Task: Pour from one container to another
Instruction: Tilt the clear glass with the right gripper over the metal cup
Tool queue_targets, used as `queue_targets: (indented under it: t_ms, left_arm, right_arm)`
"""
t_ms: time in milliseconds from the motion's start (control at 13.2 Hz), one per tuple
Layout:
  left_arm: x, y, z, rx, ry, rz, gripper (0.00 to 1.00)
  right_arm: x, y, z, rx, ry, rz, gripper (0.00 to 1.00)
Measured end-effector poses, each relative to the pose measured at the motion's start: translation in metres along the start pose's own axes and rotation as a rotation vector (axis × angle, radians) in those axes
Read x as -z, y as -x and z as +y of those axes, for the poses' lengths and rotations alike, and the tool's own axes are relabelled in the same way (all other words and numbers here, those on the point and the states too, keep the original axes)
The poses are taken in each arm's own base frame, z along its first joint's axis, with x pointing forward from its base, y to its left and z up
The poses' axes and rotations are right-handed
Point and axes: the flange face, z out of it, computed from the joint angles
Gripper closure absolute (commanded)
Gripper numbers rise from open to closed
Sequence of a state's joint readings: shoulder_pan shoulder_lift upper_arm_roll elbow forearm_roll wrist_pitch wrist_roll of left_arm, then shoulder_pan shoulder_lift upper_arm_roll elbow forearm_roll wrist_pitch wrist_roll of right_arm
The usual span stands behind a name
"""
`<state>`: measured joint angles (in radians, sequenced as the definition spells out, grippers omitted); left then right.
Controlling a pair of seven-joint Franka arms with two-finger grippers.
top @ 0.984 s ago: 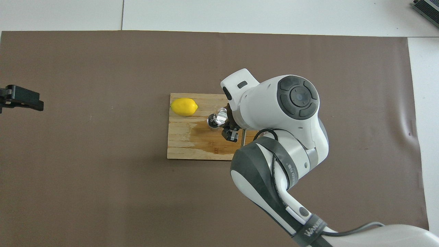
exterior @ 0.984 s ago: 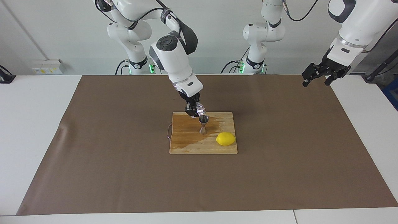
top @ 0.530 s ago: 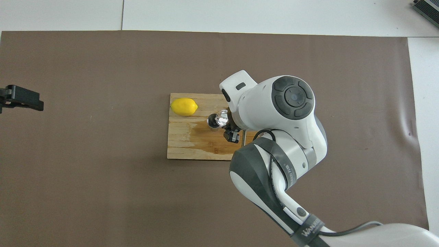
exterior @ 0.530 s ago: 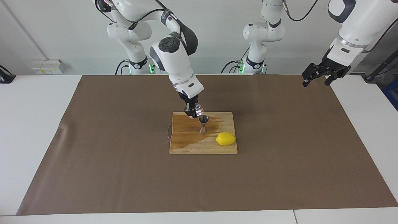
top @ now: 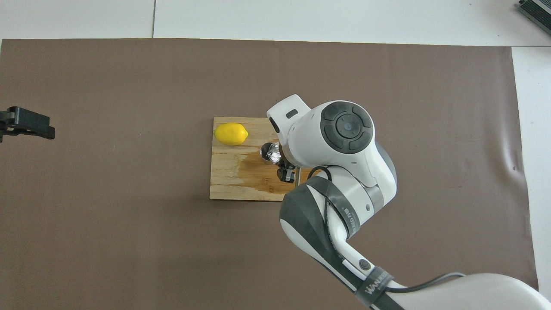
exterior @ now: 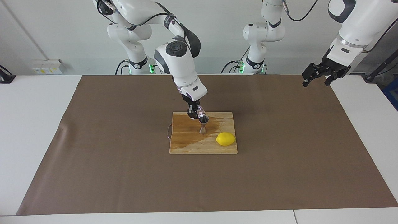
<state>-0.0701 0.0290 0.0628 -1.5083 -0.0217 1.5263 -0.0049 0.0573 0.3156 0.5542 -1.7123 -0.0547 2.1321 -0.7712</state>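
On the wooden board (exterior: 186, 146) stands the steel jigger (exterior: 203, 125), upright. Just above its rim hangs the tiny clear glass cup (exterior: 201, 110), tilted toward the jigger, with my right gripper (exterior: 196, 112) shut on it. In the overhead view the cup (top: 273, 151) covers most of the jigger (top: 264, 153), and the right arm's wrist hides most of the right gripper (top: 282, 165). My left gripper (exterior: 317, 77) waits open, raised over the left arm's end of the table, and only its tip (top: 26, 125) shows from above.
A yellow lemon (exterior: 225, 138) lies on the board's corner, farther from the robots than the jigger. A dark wet patch (exterior: 192, 137) spreads across the board around the jigger. A brown mat (exterior: 124, 161) covers the table under the board.
The right arm's wrist has swung toward the left arm's end, and the cup has tipped further and come closer over the jigger's rim. The left arm has not moved.
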Motion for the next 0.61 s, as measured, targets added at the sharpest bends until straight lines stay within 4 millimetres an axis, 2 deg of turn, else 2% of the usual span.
queue_targets:
  t_ms: [227,606]
  left_arm:
    - [0.0,0.0,0.0,0.0,0.0,0.0,0.0]
    - [0.0,0.0,0.0,0.0,0.0,0.0,0.0]
  right_arm:
    - [0.003,-0.006,-0.004,0.014,0.004,-0.048,0.8]
    - [0.007,-0.015,0.006,-0.015,0.0,-0.062,0.81]
